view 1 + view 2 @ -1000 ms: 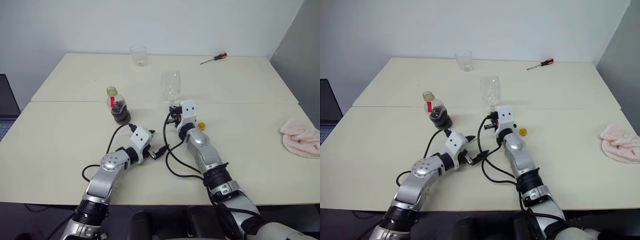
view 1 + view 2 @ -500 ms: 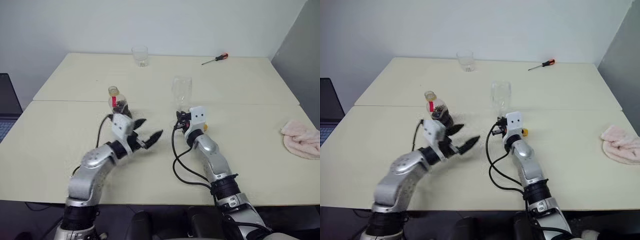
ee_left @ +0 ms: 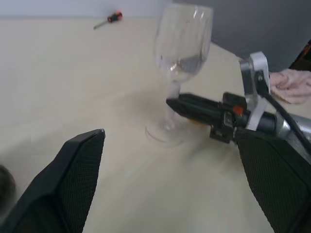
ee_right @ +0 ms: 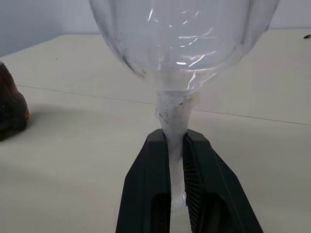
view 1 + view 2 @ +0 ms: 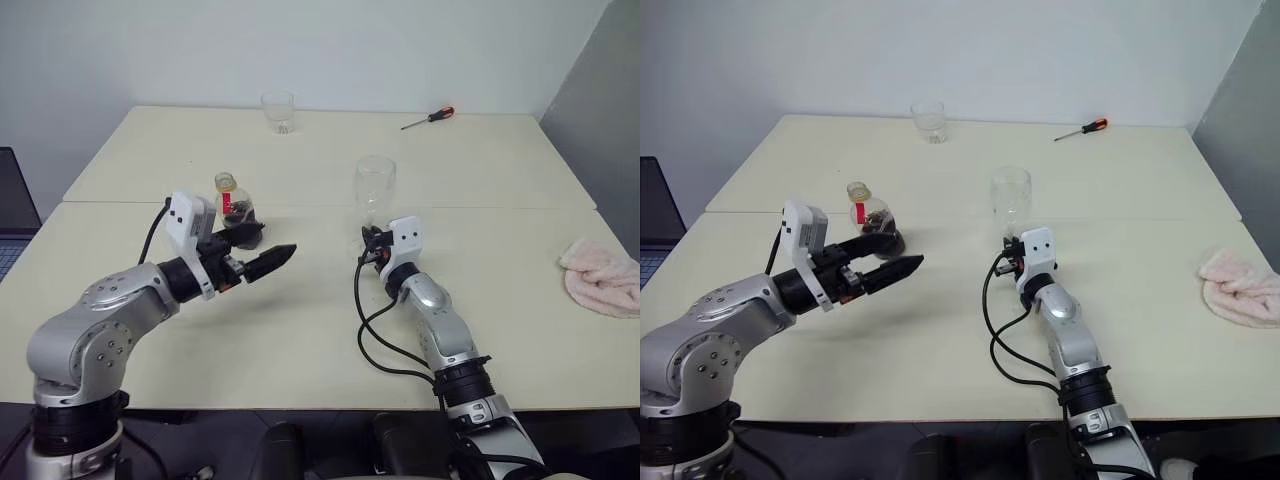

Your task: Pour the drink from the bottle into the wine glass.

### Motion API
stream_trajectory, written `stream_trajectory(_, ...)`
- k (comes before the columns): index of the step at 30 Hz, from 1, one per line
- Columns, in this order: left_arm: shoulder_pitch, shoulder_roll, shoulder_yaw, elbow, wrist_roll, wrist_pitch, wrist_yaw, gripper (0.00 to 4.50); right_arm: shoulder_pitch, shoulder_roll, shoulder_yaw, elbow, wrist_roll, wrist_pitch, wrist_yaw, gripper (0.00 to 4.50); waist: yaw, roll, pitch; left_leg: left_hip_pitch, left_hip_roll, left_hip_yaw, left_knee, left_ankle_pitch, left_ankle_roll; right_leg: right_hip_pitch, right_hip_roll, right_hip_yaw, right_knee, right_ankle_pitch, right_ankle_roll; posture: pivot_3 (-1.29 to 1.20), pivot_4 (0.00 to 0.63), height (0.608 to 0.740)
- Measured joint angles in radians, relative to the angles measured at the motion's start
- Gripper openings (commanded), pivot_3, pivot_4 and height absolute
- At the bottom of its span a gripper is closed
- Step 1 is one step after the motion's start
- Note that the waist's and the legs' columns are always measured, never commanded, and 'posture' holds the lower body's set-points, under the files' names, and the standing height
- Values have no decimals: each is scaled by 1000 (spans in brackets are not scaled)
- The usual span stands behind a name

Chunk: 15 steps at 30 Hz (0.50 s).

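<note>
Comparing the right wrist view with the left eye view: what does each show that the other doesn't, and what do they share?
Right wrist alone: the right gripper clamped on the wine glass stem, fingers pressed to either side. Left eye alone: the open left gripper raised beside the bottle, plus the tumbler, screwdriver and pink cloth. Shared: the empty glass and the table.

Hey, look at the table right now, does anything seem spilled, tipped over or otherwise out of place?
Nothing is spilled or tipped. The bottle stands upright and uncapped, its cola-like drink inside. The wine glass is upright and empty, its stem clamped in the right pincer. One oddity: a screwdriver lies at the table's far edge.
</note>
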<state>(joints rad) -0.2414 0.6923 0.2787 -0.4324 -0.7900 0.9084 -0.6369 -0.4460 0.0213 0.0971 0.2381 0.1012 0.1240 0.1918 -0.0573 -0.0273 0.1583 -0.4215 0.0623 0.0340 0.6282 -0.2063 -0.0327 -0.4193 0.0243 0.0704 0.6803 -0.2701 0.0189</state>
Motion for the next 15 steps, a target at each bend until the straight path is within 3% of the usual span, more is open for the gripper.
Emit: stream_trajectory(15, 43, 27, -137, 30, 112, -71, -63, 4500, 43, -37, 4, -45, 0, 20, 67, 127, 1, 0, 0, 1, 0, 0, 0, 0, 0, 0, -1, 0, 1, 0, -1, 0, 150, 740)
